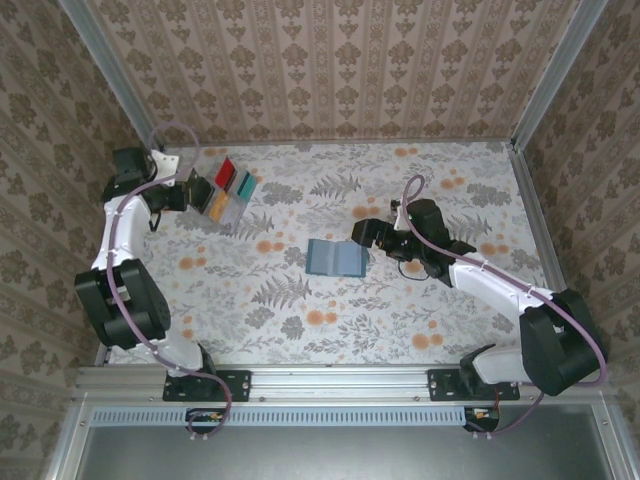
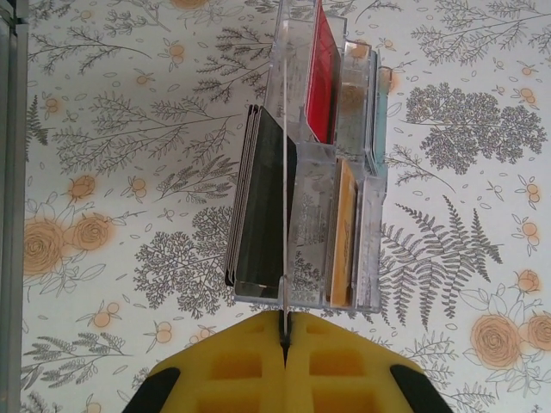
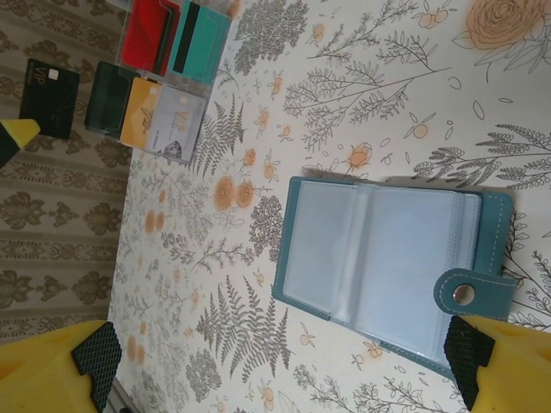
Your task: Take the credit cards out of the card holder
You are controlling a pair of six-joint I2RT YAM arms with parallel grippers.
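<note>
The unloading looks close to finished. The soft teal-blue bi-fold card holder lies open and flat near the middle of the floral worktop. Its clear sleeves are pale and apparently empty, and its snap tab juts from one edge. The flat credit cards (red, teal, dark green, yellow-orange and pale grey) sit in a clear plastic compartment tray at the far left. The left hand is clenched on a thin sheet seen edge-on from its wrist. This is probably the black card standing just beside the tray. Next, that card wants lowering into a free compartment and letting go. The right hand is released, its fingers spread to either side of the card holder and gripping nothing.
</note>
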